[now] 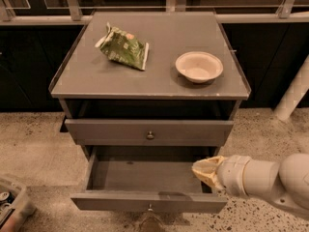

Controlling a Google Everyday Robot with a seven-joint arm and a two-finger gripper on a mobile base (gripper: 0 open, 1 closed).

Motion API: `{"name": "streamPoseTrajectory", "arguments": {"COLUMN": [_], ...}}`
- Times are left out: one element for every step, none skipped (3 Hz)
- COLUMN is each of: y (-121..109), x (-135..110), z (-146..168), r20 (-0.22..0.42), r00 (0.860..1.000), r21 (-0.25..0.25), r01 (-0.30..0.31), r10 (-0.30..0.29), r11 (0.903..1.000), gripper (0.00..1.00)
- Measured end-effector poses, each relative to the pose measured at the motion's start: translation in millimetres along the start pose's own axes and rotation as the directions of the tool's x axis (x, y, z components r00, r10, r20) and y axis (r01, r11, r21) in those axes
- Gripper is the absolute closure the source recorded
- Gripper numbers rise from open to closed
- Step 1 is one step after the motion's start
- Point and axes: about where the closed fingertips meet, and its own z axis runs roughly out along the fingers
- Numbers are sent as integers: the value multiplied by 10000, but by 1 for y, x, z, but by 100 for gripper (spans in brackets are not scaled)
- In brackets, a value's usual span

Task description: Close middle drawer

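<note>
The middle drawer (145,175) is pulled far out of the grey cabinet. Its shallow grey box is empty, and its flat front (111,201) with a small round knob (150,208) faces me at the bottom of the view. The top drawer front (106,131) above it sits nearly flush. My gripper (199,170) reaches in from the right on a white arm. Its tan fingers are pressed together, holding nothing, just above the right end of the open drawer and behind its front panel.
A green snack bag (123,48) and a white bowl (199,65) lie on the cabinet top (96,79). A bin with cans (10,204) stands on the speckled floor at lower left. A white post (293,93) leans at right. Light grey rails run behind.
</note>
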Motion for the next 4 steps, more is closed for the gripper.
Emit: {"name": "streamPoseTrajectory", "arguments": {"y": [11, 17, 23, 35], "x": [27, 71, 115, 163], "z": [7, 22, 45, 77], "r20": [411, 690, 803, 679], "r00": [9957, 9733, 9386, 8861], "r21": [842, 1195, 1008, 618], "r01": [-867, -2259, -3425, -4624], "r10": [835, 2189, 3355, 4585], "r11": [9927, 9668, 9341, 8845], "gripper": [100, 100, 100, 100]}}
